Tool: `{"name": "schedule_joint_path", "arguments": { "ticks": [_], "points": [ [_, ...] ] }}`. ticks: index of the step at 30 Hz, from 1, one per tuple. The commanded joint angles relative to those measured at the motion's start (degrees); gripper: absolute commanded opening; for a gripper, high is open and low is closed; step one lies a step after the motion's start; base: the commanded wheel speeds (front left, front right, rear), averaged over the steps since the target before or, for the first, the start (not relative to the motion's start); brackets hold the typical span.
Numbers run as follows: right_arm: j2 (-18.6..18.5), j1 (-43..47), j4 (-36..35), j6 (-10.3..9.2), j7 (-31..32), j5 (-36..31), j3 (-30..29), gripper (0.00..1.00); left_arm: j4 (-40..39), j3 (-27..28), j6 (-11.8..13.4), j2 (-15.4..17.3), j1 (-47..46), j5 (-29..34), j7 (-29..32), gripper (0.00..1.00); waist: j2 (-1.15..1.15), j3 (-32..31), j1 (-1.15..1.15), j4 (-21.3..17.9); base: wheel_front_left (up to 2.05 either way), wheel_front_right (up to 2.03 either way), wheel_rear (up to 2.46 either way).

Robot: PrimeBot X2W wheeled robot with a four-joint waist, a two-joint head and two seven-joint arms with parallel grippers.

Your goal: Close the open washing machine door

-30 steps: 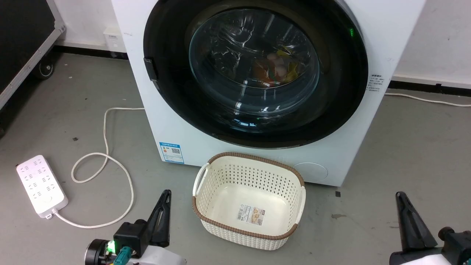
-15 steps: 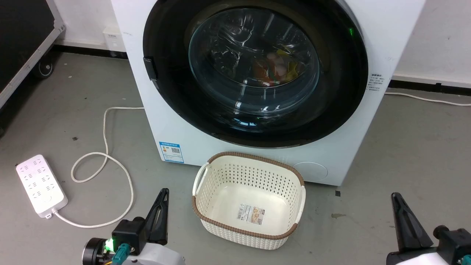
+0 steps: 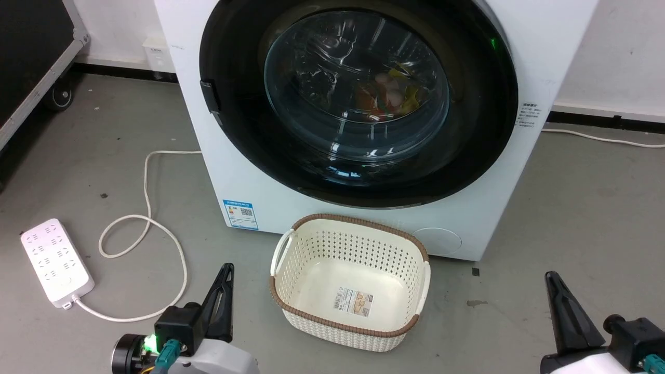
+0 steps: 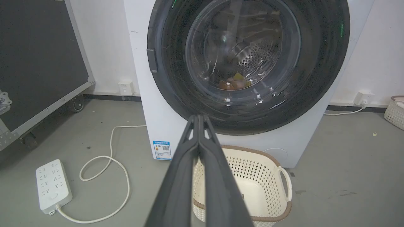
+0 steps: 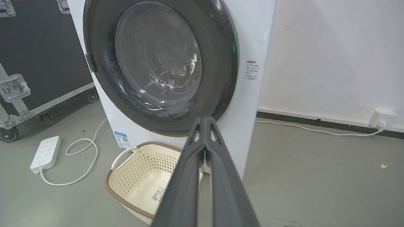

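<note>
Head view: the washing machine door [image 3: 358, 98] is sitting shut behind the basket [image 3: 353, 244]; left claw [image 3: 226, 268] and right claw [image 3: 549, 276], each pinched together, are flanking the basket, well apart from the door.

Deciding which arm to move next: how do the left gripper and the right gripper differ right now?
The left gripper is close beside the left side of the basket; the right gripper is farther from its right side, over the floor. In the head view the left gripper leans rightward, the right gripper leftward. Both are shut, empty and apart from the washing machine door, which looks closed.
</note>
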Motion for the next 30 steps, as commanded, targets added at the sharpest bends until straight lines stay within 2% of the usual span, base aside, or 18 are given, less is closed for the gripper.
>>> {"name": "schedule_joint_path", "arguments": {
  "ticks": [1, 30],
  "points": [
    [0.06, -0.88, -0.36, -0.01, 0.44, -0.56, 0.28, 0.00, -0.45, 0.36, 0.09, -0.10, 0.29, 0.68, 0.49, 0.00, 0.00, 0.02, 0.00, -0.03, 0.00, 0.00, 0.00],
    [0.11, -1.98, -0.93, -0.03, 3.85, -1.63, 1.97, 0.00, -2.76, 2.26, 0.43, -0.56, 0.55, 2.35, 3.88, 0.00, 0.00, 0.28, 0.00, -0.52, 0.00, 0.00, 0.00]
  ]
}}
